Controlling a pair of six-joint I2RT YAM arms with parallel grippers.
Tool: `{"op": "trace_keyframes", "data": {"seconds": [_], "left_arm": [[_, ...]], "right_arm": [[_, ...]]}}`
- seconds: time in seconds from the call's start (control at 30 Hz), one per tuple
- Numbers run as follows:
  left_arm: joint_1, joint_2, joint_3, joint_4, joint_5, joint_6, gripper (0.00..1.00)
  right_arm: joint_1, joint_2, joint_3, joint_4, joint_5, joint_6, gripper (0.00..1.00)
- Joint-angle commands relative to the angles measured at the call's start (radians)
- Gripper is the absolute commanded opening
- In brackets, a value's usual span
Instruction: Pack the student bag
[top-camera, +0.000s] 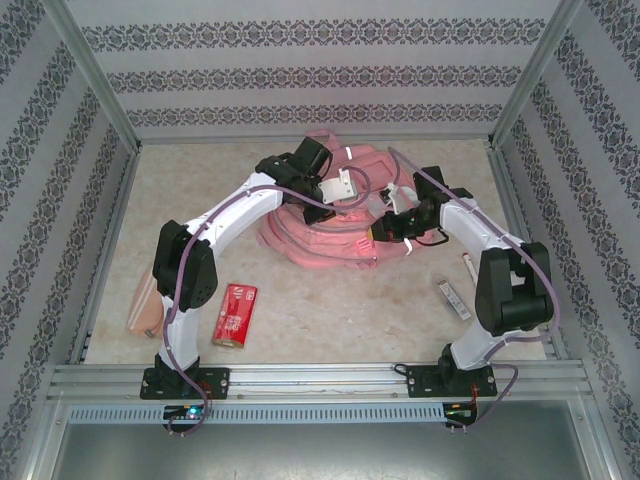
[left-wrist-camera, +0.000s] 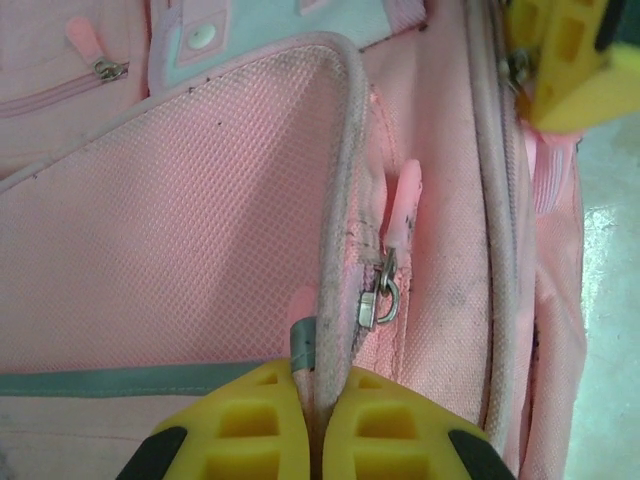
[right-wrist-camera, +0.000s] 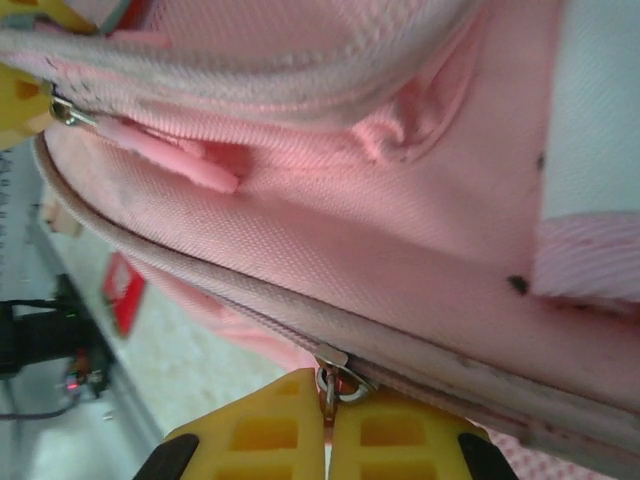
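The student bag (top-camera: 330, 225) lies on the bench (top-camera: 330, 310). Our left gripper (left-wrist-camera: 318, 420) clamps its piped seam (left-wrist-camera: 335, 300), and our right gripper (right-wrist-camera: 328, 430) clamps the zip pull (right-wrist-camera: 340, 380). We judge the opening step in hand; next, draw the pull along its track.

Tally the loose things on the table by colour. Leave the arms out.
Pink: 1, the bag
Red: 1, the packet
Tan: 1, the flat item at the left edge
Pale: 2, the bar and the stick, both too small to identify
Total: 5
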Motion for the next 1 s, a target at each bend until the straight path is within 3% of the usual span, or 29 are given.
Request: {"op": "trace_keyframes", "data": {"seconds": [0.0,0.17,0.3,0.47,0.53,0.67,0.8,0.97], "left_arm": [[-0.006,0.014,0.038,0.025,0.088,-0.055,0.00],[-0.016,0.009,0.012,0.040,0.095,-0.029,0.00],[-0.024,0.012,0.010,0.042,0.106,-0.049,0.00],[-0.027,0.009,-0.013,0.100,0.131,-0.150,0.00],[-0.027,-0.002,-0.036,0.133,0.139,-0.183,0.00],[-0.027,-0.029,-0.088,0.210,0.135,-0.236,0.00],[-0.027,-0.043,-0.111,0.219,0.134,-0.238,0.00],[-0.027,-0.052,-0.125,0.188,0.147,-0.196,0.00]], "right_arm": [[0.069,0.003,0.005,-0.052,-0.217,0.063,0.00],[0.098,0.024,0.000,-0.065,-0.301,0.093,0.00],[0.115,0.038,-0.002,-0.041,-0.250,0.154,0.00],[0.206,0.006,-0.088,0.277,-0.182,0.423,0.00],[0.230,-0.026,-0.141,0.459,-0.155,0.549,0.06],[0.270,-0.077,-0.196,0.617,-0.056,0.677,0.16],[0.265,-0.192,-0.268,0.610,0.055,0.618,0.31],[0.197,-0.379,-0.357,0.492,0.122,0.342,0.40]]}}
